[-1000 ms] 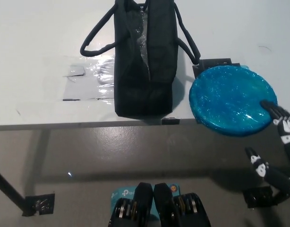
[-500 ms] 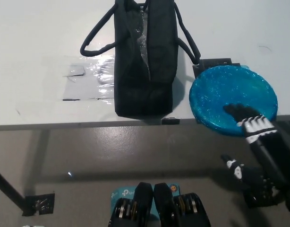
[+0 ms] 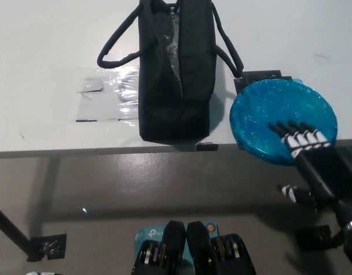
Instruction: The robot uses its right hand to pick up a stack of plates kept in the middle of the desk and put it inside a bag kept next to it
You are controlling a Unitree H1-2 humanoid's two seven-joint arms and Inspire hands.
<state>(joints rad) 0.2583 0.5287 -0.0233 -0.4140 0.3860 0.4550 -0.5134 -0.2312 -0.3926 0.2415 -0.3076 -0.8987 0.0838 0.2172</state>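
Note:
A stack of glittery blue plates (image 3: 279,114) lies at the near right edge of the white desk (image 3: 50,51), overhanging the edge a little. My black right hand (image 3: 308,152) reaches in from the lower right. Its fingers (image 3: 293,130) lie spread over the top of the plates' near side while the thumb (image 3: 296,193) hangs below the desk edge; the hand holds nothing. The black bag (image 3: 176,69) stands to the left of the plates, its top open and its handles splayed to both sides. My left hand is out of view.
A clear plastic sheet (image 3: 104,97) is taped to the desk left of the bag. A small black block (image 3: 262,76) sits behind the plates. Grey floor shows below the desk edge.
My right hand has moved from the plates' right rim to the left and forward, so that its fingers now rest over the top of the plates' near part.

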